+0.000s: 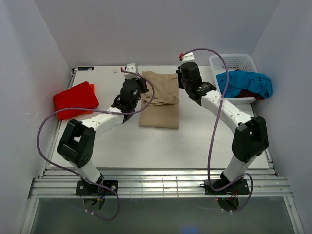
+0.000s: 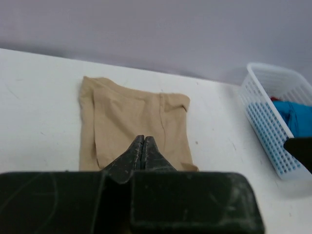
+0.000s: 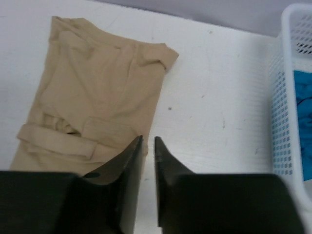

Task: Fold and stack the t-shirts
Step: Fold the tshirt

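The left gripper (image 2: pixel 144 141), jaws pressed together, and the right gripper (image 3: pixel 147 144), jaws barely parted, hold nothing. The next fold should square the tan shirt (image 1: pixel 160 105) edges.

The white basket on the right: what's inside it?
A blue shirt fills the basket and spills over its right rim. A bit of dark red cloth peeks out beside it. Anything lying beneath the blue shirt is covered, so I cannot tell.
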